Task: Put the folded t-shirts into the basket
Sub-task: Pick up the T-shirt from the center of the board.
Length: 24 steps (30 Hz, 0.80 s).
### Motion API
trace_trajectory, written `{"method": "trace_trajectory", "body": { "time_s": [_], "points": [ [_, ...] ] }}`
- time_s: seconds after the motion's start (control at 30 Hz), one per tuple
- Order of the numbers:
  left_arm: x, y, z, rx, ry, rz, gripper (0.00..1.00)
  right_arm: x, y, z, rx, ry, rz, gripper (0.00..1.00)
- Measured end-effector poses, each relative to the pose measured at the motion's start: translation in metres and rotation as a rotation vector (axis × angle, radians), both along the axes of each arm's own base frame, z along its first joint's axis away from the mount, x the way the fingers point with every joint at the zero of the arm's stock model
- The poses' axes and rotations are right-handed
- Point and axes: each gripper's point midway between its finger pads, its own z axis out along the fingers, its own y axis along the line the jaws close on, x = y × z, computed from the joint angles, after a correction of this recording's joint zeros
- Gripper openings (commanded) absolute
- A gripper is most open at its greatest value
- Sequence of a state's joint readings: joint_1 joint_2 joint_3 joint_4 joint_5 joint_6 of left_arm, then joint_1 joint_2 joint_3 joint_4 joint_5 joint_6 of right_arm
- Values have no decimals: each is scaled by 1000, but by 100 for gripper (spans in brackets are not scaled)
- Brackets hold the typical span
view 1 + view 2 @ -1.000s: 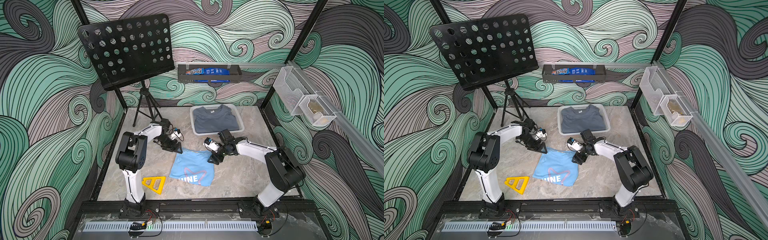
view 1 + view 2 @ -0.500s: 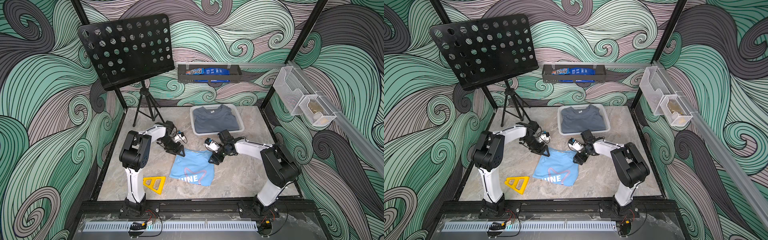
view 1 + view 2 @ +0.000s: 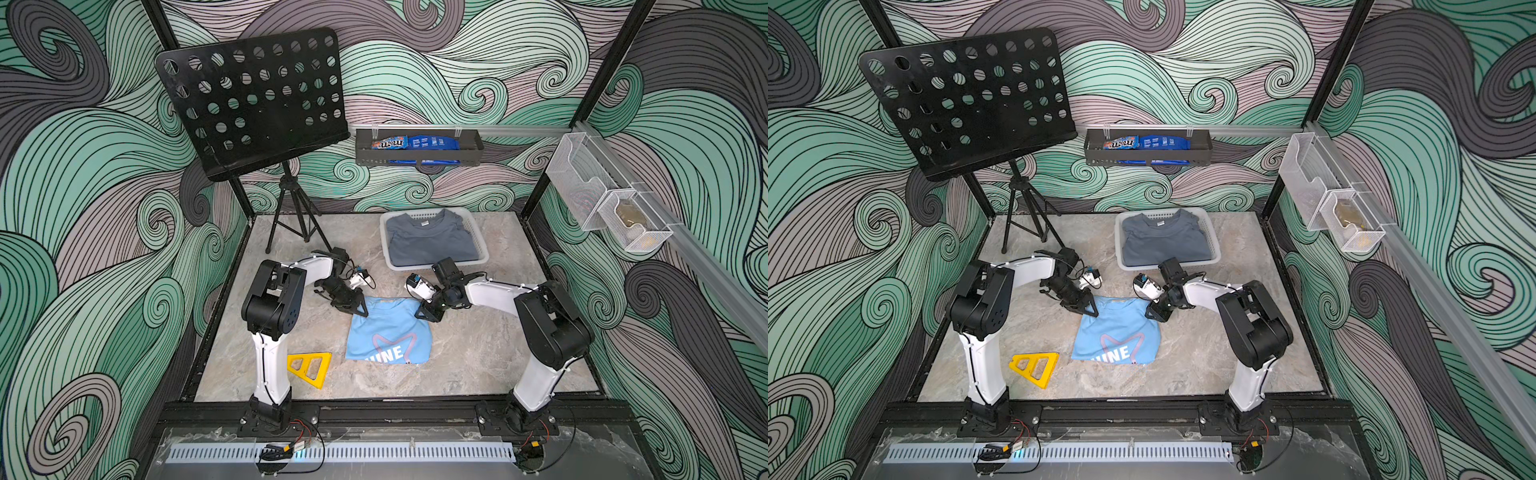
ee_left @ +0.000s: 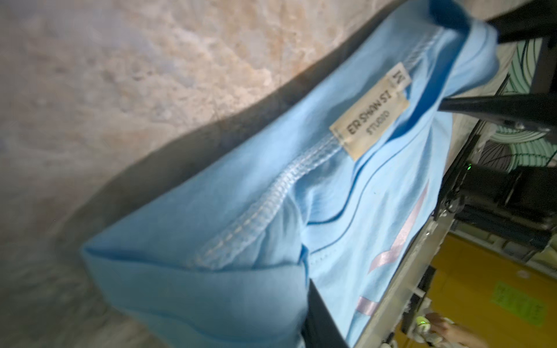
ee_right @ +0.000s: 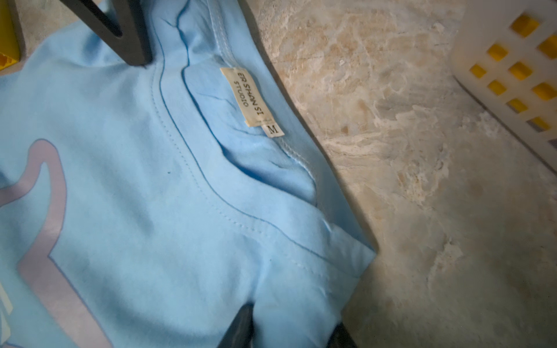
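Note:
A light blue t-shirt (image 3: pixel 388 336) (image 3: pixel 1119 336) with white letters lies folded on the marble table in both top views. My left gripper (image 3: pixel 355 309) (image 4: pixel 271 325) is closing on its far left corner, and the cloth bunches over the jaws. My right gripper (image 3: pixel 426 313) (image 5: pixel 289 328) is closing on its far right corner, with cloth between two dark fingers (image 5: pixel 238 328). The collar edge with its label (image 5: pixel 256 99) sits slightly off the table. Behind them stands the white basket (image 3: pixel 436 264) (image 3: pixel 1213 241), a slate grey t-shirt (image 3: pixel 432 241) on top. Yellow cloth shows through the basket's holes (image 5: pixel 497 60).
A yellow triangle (image 3: pixel 309 368) lies near the left arm's base. A black music stand (image 3: pixel 257 99) on a tripod stands at the back left. A dark shelf tray (image 3: pixel 419 151) with blue packets hangs on the back wall. Wire mesh bins (image 3: pixel 602 199) hang on the right wall.
Both grippers have moved inward onto the light blue t-shirt's far corners and are closing on the cloth. The shirt's collar edge has bunched slightly.

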<state>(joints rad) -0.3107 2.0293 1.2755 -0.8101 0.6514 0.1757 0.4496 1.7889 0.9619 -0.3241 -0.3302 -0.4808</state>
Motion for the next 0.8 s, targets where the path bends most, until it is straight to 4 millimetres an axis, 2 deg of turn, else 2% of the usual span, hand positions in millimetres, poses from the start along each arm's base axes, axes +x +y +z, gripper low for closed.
{"method": "trace_trajectory", "body": {
  "time_s": [0.1,0.17,0.4,0.53,0.8],
  "points": [
    [-2,-1,-2,-12,8,7,1,-2,2,0,12,8,0,7],
    [-3,-2,-2,-22,7,9,0,-2,3,2,19,0,-1,0],
    [-8,-3,6,-59,-51,15,0,-7,0,14,35,-44,-4,0],
    [-6,-3,25,-109,-113,28,0,-6,-2,41,78,-111,-7,0],
    [-7,-17,85,-285,-206,6,0,0,-10,112,193,-281,4,0]
  ]
}}
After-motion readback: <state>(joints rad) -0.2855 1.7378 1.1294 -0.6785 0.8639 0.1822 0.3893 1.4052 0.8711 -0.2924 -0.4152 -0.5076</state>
